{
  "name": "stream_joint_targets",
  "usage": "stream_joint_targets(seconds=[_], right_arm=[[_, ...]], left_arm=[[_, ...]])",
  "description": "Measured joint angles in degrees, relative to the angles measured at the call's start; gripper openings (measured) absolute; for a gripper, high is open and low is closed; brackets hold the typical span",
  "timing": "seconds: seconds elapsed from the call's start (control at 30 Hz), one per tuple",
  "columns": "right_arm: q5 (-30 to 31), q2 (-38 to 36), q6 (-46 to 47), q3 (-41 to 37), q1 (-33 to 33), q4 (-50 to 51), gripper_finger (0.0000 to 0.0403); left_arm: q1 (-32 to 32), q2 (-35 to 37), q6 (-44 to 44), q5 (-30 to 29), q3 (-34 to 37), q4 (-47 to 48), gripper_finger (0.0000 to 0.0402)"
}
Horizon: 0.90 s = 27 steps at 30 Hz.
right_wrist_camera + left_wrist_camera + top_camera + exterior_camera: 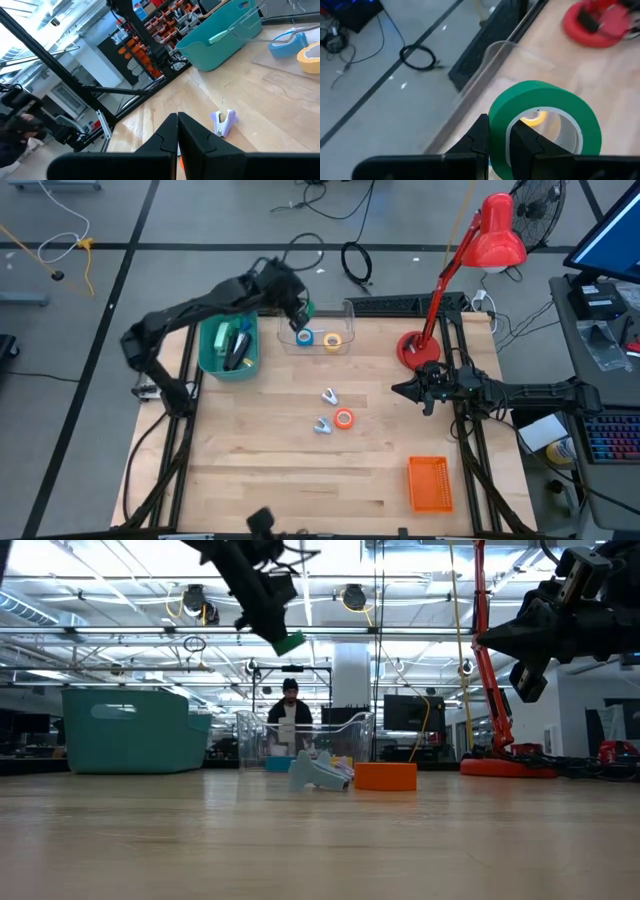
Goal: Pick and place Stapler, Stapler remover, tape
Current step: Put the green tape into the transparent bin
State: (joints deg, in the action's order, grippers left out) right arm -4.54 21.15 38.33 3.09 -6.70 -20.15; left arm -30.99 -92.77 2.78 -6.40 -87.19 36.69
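Note:
My left gripper (299,311) hangs over the far left end of the clear tray (348,320), shut on a green tape roll (545,102). A blue roll (305,338) and a yellow roll (333,340) lie flat in the tray. An orange roll (344,418) lies flat mid-table just right of two pale staple removers (329,395) (322,425). A dark thing that may be the stapler (238,348) lies in the teal bin (212,350). My right gripper (398,389) waits shut and level at the table's right, holding nothing. My left gripper holds the green roll by its ring wall (499,125), with one finger (525,142) inside the hole and the other (479,140) outside. The fingers slant down toward the far right. The roll is lifted clear above the tray, tilted.
A red desk lamp stands on its base (412,348) at the far right, with its arm leaning over the table. An orange basket (430,483) sits near the right front. Bare wood lies at the near left and near middle. A person (289,710) stands behind the table.

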Motion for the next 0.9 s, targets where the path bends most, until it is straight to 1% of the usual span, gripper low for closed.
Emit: stream_joint_targets(seconds=[0.13,0.3,0.47,0.57,0.67,0.9], right_arm=[[0.0,0.0,0.0,0.0,0.0,0.0,0.0004],[0.0,0.0,0.0,0.0,0.0,0.0,0.0004],[0.0,0.0,0.0,0.0,0.0,-0.2,0.0004],[0.0,0.0,0.0,0.0,0.0,-0.2,0.0004],[0.0,0.0,0.0,0.0,0.0,-0.2,0.0004],[0.0,0.0,0.0,0.0,0.0,-0.2,0.0004]], left_arm=[[-2.9,-7.1,3.0,2.3,-6.1,3.2,0.0038],[-4.8,-14.3,4.8,4.8,-10.2,3.9,0.0038],[-5.1,-20.5,6.6,5.7,-12.8,3.9,0.0038],[-5.1,-23.7,6.8,7.8,-14.0,4.0,0.0038],[-5.0,-26.6,7.4,8.1,-14.6,4.2,0.0038],[-5.2,-30.2,8.5,7.8,-14.6,4.6,0.0038]])
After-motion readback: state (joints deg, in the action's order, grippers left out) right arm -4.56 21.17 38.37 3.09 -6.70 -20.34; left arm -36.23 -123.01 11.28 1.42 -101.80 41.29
